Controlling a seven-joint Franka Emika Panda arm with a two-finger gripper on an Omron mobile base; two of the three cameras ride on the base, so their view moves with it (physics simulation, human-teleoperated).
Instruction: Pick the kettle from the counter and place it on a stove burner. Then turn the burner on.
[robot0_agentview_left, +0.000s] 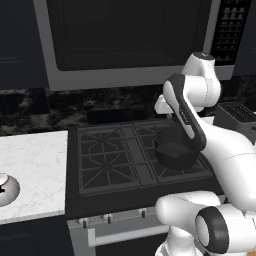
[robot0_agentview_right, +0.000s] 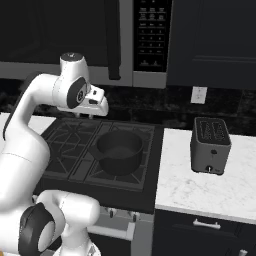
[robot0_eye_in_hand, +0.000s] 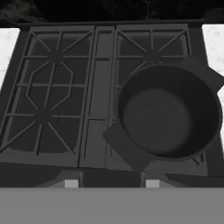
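**Kettle: uncollected, far left of tabletop**

Item: kettle, pale and rounded, dark knob on top. We find it at the left edge of the left base view, resting on the white marble tabletop, well apart from the arm.

Handling, as we judge it: rigid metal shell, smooth and likely slippery on the body; light if empty. The arched handle is the place to take hold, though it is cut off from us here.

Destination: stove burner, front left grate, bare. A black pot occupies the right side.

Tool: raised over the cooktop, looking down on it. We cannot tell whether its jaws stand apart or together.
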